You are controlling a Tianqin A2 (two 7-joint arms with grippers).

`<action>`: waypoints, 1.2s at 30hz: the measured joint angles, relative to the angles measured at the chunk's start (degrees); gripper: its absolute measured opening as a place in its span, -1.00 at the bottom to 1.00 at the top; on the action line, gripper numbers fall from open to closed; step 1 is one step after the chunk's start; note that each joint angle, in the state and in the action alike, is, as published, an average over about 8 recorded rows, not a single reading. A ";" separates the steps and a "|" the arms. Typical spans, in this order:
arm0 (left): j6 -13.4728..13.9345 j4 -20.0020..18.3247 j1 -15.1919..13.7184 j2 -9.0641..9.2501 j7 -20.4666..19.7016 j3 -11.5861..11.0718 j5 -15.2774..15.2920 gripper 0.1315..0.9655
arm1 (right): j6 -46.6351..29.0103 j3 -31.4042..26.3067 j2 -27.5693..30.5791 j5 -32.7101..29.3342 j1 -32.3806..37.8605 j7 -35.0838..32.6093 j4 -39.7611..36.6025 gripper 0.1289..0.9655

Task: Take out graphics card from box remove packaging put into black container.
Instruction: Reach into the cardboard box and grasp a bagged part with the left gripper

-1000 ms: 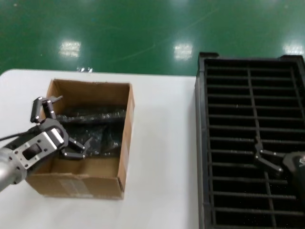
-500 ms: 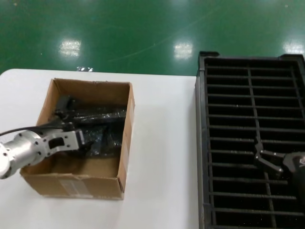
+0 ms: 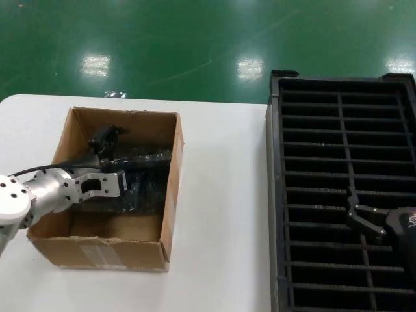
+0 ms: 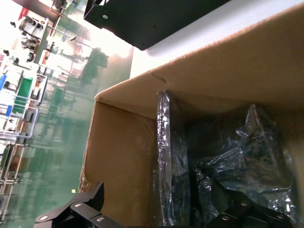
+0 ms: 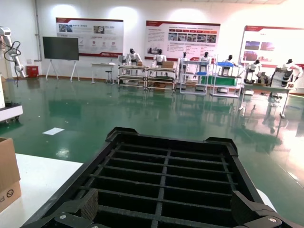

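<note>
Head view shows the left gripper reaching down into the brown cardboard box, which sits on the left part of the white table. Its fingers are spread apart, one finger near the far wall and the other low among the wrapped contents, closed on nothing. Inside the box lies the crinkly plastic packaging, dark and shiny, filling the far and middle part of the floor. The graphics card itself cannot be made out through the wrapping.

Left wrist view looks into a box corner: a flat wrapped piece stands on edge beside a second crumpled bag, and two dark fingertips show spread at the lower edge, one clear of the plastic and one against it.

The black container stands on the right of the table, well apart from the box. The right gripper hangs over its ribbed slots near the front, fingers apart and holding nothing.
</note>
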 joint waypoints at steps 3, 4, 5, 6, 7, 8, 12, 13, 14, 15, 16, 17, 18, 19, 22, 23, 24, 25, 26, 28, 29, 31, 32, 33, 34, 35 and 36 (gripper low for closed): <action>-0.36 1.44 -0.65 0.54 2.66 -0.43 -0.61 0.61 | 0.00 0.00 0.00 0.00 0.00 0.00 0.00 1.00; -0.49 1.91 -0.86 0.71 3.49 -0.57 -0.79 0.61 | 0.00 0.00 0.00 0.00 0.00 0.00 0.00 1.00; -0.60 2.39 -1.07 0.86 4.28 -0.69 -0.95 0.56 | 0.00 0.00 0.00 0.00 0.00 0.00 0.00 1.00; -0.70 2.86 -1.29 1.02 5.03 -0.80 -1.09 0.50 | 0.00 0.00 0.00 0.00 0.00 0.00 0.00 1.00; -0.78 3.33 -1.51 1.16 5.71 -0.90 -1.22 0.45 | 0.00 0.00 0.00 0.00 0.00 0.00 0.00 1.00; -0.84 3.81 -1.73 1.29 6.35 -0.99 -1.34 0.40 | 0.00 0.00 0.00 0.00 0.00 0.00 0.00 1.00; -0.94 5.32 -2.48 1.67 8.14 -1.21 -1.61 0.18 | 0.00 0.00 0.00 0.00 0.00 0.00 0.00 1.00; -0.93 5.57 -2.61 1.73 8.39 -1.23 -1.63 0.18 | 0.00 0.00 0.00 0.00 0.00 0.00 0.00 1.00; -0.90 5.77 -2.73 1.78 8.60 -1.24 -1.65 0.12 | 0.00 0.00 0.00 0.00 0.00 0.00 0.00 1.00; -0.87 5.93 -2.81 1.81 8.74 -1.24 -1.64 0.05 | 0.00 0.00 0.00 0.00 0.00 0.00 0.00 1.00; -0.85 6.02 -2.87 1.82 8.81 -1.21 -1.61 -0.01 | 0.00 0.00 0.00 0.00 0.00 0.00 0.00 1.00; -0.82 6.06 -2.91 1.82 8.81 -1.17 -1.55 -0.08 | 0.00 0.00 0.00 0.00 0.00 0.00 0.00 1.00; -0.80 6.06 -2.93 1.80 8.74 -1.12 -1.47 -0.14 | 0.00 0.00 0.00 0.00 0.00 0.00 0.00 1.00; -0.79 6.00 -2.92 1.76 8.60 -1.04 -1.36 -0.21 | 0.00 0.00 0.00 0.00 0.00 0.00 0.00 1.00; -0.78 5.59 -2.77 1.54 7.85 -0.77 -0.92 -0.34 | 0.00 0.00 0.00 0.00 0.00 0.00 0.00 1.00; -0.77 5.35 -2.68 1.43 7.48 -0.65 -0.73 -0.38 | 0.00 0.00 0.00 0.00 0.00 0.00 0.00 1.00; -0.76 5.04 -2.56 1.29 7.06 -0.52 -0.51 -0.43 | 0.00 0.00 0.00 0.00 0.00 0.00 0.00 1.00; -0.75 4.69 -2.42 1.14 6.60 -0.39 -0.29 -0.48 | 0.00 0.00 0.00 0.00 0.00 0.00 0.00 1.00; -0.73 4.32 -2.27 0.97 6.13 -0.25 -0.06 -0.52 | 0.00 0.00 0.00 0.00 0.00 0.00 0.00 1.00; -0.69 3.49 -1.94 0.61 5.16 0.02 0.41 -0.62 | 0.00 0.00 0.00 0.00 0.00 0.00 0.00 1.00; -0.67 3.06 -1.76 0.42 4.69 0.14 0.62 -0.66 | 0.00 0.00 0.00 0.00 0.00 0.00 0.00 1.00; -0.66 2.24 -1.42 0.04 3.85 0.30 0.97 -0.71 | 0.00 0.00 0.00 0.00 0.00 0.00 0.00 1.00; -0.66 1.87 -1.26 -0.13 3.51 0.35 1.09 -0.71 | 0.00 0.00 0.00 0.00 0.00 0.00 0.00 1.00; -0.66 1.48 -1.10 -0.31 3.17 0.39 1.21 -0.71 | 0.00 0.00 0.00 0.00 0.00 0.00 0.00 1.00; -0.67 1.06 -0.94 -0.50 2.84 0.42 1.33 -0.71 | 0.00 0.00 0.00 0.00 0.00 0.00 0.00 1.00; -0.69 0.63 -0.77 -0.69 2.52 0.45 1.44 -0.74 | 0.00 0.00 0.00 0.00 0.00 0.00 0.00 1.00; -0.70 0.18 -0.60 -0.89 2.21 0.47 1.55 -0.76 | 0.00 0.00 0.00 0.00 0.00 0.00 0.00 1.00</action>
